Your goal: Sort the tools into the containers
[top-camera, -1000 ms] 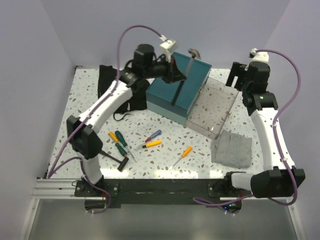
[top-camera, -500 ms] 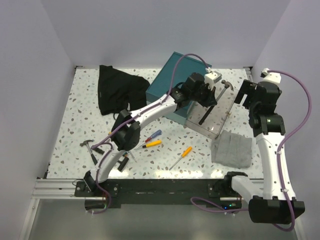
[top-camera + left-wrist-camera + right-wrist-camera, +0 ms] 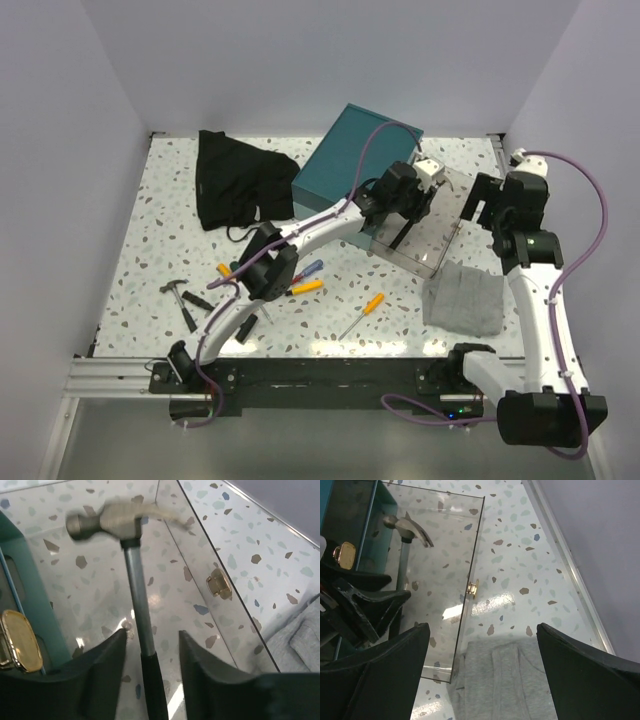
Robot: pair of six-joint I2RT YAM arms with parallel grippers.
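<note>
Speckled terrazzo worktop [image 3: 150, 240] carries a teal case [image 3: 345, 175] at the middle of the far edge. A clear box [image 3: 447, 215] sits against the case's right side, toward the far right corner. The left gripper [image 3: 151, 640] hangs over that box, its 2 fingers spread with a gap on either side of the black grip of a hammer [image 3: 136, 595]. Whether the hammer rests on the box floor cannot be told. The right gripper [image 3: 481, 630] hovers by the box's right side, fingers wide apart around nothing. A black bag [image 3: 232, 185] lies by the far left corner and a grey cloth [image 3: 465, 298] near the right edge. Screwdrivers [image 3: 306, 287] lie toward the near edge, and another hammer [image 3: 175, 287] lies near the left edge.
</note>
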